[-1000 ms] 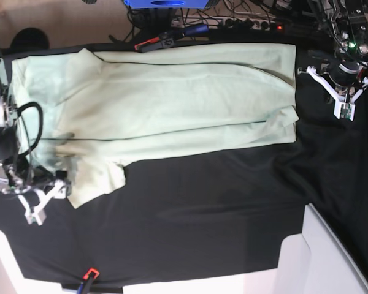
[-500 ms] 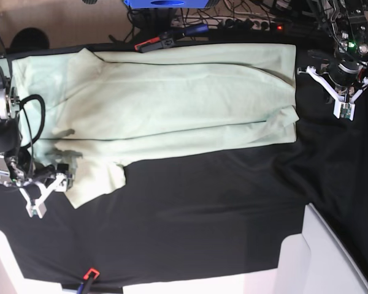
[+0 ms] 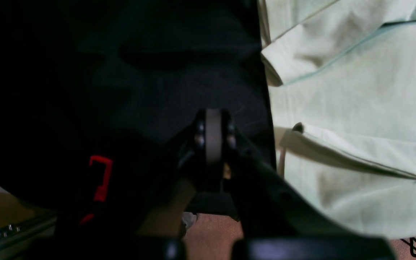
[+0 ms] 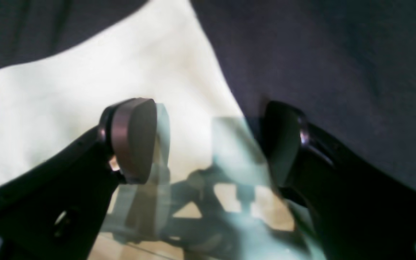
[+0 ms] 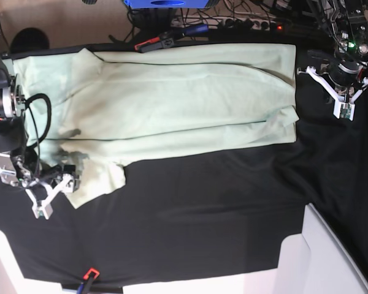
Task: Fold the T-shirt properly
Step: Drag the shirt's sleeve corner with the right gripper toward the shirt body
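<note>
T-shirt (image 5: 172, 98) shows no readable writing; right tool (image 4: 208, 141) gapes over its sleeve.

Bare black cloth (image 5: 202, 202) lies open below the pale mint-green cotton T-shirt (image 5: 172, 104), which fills the upper table. A white angled panel (image 5: 325, 257) blocks the lower right corner; red-handled tools (image 5: 162, 40) and cables crowd the far edge.

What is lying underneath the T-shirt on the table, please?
The T-shirt lies spread on a black cloth, which shows along its near and right edges. Whatever lies beneath the shirt's middle, and the tabletop itself, is covered and cannot be seen.
</note>
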You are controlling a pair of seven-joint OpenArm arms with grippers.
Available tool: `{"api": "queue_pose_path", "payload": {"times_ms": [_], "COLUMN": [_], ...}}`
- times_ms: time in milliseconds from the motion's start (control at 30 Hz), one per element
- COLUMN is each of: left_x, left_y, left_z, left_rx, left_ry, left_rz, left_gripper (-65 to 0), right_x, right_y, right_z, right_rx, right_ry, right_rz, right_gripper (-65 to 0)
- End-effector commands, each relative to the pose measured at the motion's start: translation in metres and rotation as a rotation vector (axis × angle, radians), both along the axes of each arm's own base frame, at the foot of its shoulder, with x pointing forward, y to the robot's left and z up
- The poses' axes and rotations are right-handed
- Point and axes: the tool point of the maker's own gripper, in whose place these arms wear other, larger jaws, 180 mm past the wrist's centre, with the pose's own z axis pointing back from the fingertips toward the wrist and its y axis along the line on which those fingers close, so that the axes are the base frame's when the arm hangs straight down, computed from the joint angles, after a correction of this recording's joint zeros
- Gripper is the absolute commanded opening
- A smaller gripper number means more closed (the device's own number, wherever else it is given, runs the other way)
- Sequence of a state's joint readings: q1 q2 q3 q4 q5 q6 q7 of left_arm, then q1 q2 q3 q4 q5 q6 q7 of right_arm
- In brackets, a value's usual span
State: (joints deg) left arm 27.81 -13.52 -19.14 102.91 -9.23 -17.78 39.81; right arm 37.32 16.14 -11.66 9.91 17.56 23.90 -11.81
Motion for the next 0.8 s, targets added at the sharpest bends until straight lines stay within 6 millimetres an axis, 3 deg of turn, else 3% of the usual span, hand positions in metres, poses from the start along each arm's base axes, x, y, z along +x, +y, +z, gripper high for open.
{"api": "queue_pose_path", "payload": {"times_ms": [0, 133, 200, 267, 367, 400, 600, 767], "left_x": [0.006, 0.006, 0.006, 0.007, 0.008, 0.008, 0.008, 0.009], "left_y": [0.005, 0.005, 0.005, 0.005, 0.004, 0.003, 0.002, 0.004], "left_z": [0.011, 0.011, 0.010, 0.011, 0.011, 0.011, 0.010, 0.011], "left_rx": [0.022, 0.022, 0.021, 0.021, 0.020, 0.019, 0.017, 0.018], "left_ry": [-0.034, -0.034, -0.033, -0.037, -0.038, -0.037, -0.036, -0.038], "left_rz": [-0.005, -0.005, -0.004, -0.004, -0.007, -0.008, -0.008, -0.005], "left_gripper": [-65.0, -65.0, -65.0, -65.0, -65.0, -65.0, -65.0, -65.0], "right_x": [0.014, 0.020, 0.019, 0.019, 0.020, 0.020, 0.035, 0.031], "right_y": [-0.002, -0.001, -0.001, -0.001, 0.000, 0.000, 0.004, 0.008], "right_z": [0.014, 0.019, 0.019, 0.019, 0.020, 0.020, 0.035, 0.039], "right_rx": [-0.002, -0.003, -0.003, -0.003, -0.003, -0.003, -0.008, -0.033], "right_ry": [-0.029, -0.050, -0.050, -0.050, -0.054, -0.054, -0.109, -0.093], "right_rz": [0.009, 0.016, 0.017, 0.017, 0.017, 0.017, 0.038, 0.086], "right_gripper": [-20.9, -21.2, -26.0, -36.9, -60.6, -65.0, -64.9, -64.9]}}
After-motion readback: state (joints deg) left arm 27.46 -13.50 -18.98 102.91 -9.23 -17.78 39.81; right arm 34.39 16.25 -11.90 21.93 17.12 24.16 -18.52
